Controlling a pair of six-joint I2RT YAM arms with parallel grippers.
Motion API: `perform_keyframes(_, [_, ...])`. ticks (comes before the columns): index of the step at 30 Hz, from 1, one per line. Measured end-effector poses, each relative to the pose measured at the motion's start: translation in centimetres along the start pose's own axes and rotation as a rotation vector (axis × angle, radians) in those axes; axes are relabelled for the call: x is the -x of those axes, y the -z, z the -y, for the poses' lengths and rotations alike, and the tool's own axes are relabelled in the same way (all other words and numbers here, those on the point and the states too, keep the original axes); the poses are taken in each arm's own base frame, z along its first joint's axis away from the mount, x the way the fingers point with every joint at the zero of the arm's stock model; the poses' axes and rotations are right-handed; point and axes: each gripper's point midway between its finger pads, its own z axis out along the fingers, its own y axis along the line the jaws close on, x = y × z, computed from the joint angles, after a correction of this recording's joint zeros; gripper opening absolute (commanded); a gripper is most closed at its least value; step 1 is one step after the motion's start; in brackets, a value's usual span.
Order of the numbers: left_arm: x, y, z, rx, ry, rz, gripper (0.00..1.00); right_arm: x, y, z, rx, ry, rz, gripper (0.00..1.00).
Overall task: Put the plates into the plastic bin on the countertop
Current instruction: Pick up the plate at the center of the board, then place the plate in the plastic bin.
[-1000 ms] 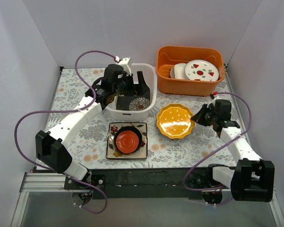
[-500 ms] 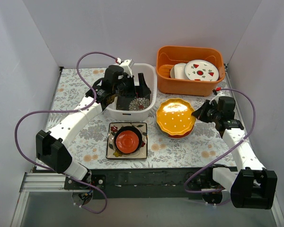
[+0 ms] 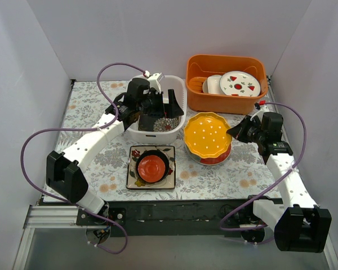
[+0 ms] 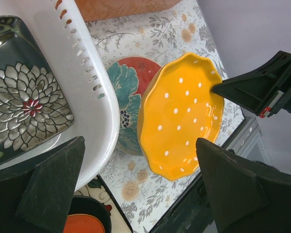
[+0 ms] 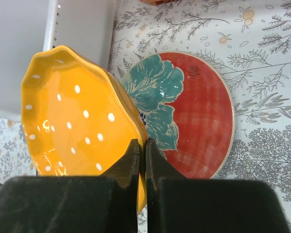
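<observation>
Our right claw [image 5: 140, 145] is clenched on the scalloped rim of the yellow plate [image 5: 72, 121], tilted up just right of the plastic bin [image 3: 158, 135]; glazed, stiff, slippery and chippable, we judge, so a deep rim pinch suits.

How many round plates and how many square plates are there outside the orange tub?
Round: 4 (yellow plate, teal-and-red plate, small red plate, dark plate)
Square: 2 (black flowered plate, white flowered plate)
Total: 6
</observation>
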Motion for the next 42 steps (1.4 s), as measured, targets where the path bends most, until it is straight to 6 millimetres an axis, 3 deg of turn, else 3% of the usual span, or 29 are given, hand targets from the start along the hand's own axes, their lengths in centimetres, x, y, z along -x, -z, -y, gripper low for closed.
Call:
perform_keyframes(14, [-1.7,-1.3,0.8,-0.091,0.030,-0.070,0.98,0.4,0.6,-1.6,0.063,-0.029,0.009,0.01])
perform_keyframes(24, [-2.7,-1.8,2.7,-0.193,0.049,-0.107,0.92,0.5,0.7,-2.4,0.098,-0.050,0.005,0.01])
perform_keyframes(33, [-5.2,-3.7,2.9,-0.218,0.070,-0.191,0.86,1.4,0.9,-3.4,0.135,-0.046,0.027,0.01])
perform_keyframes(36, [-5.7,-4.0,3.1,-0.224,0.072,-0.207,0.80,1.5,0.9,-3.5,0.140,-0.045,0.029,0.01])
perform_keyframes(40, [-6.3,-4.1,3.5,-0.237,0.071,-0.225,0.60,1.4,0.9,-3.6,0.147,-0.046,0.027,0.01])
perform_keyframes(41, [-6.4,-4.2,3.6,-0.242,0.069,-0.228,0.49,1.4,0.9,-3.6,0.148,-0.046,0.026,0.01])
perform_keyframes(42, [-6.4,-4.1,3.8,-0.244,0.070,-0.229,0.45,1.4,0.9,-3.6,0.149,-0.045,0.027,0.01])
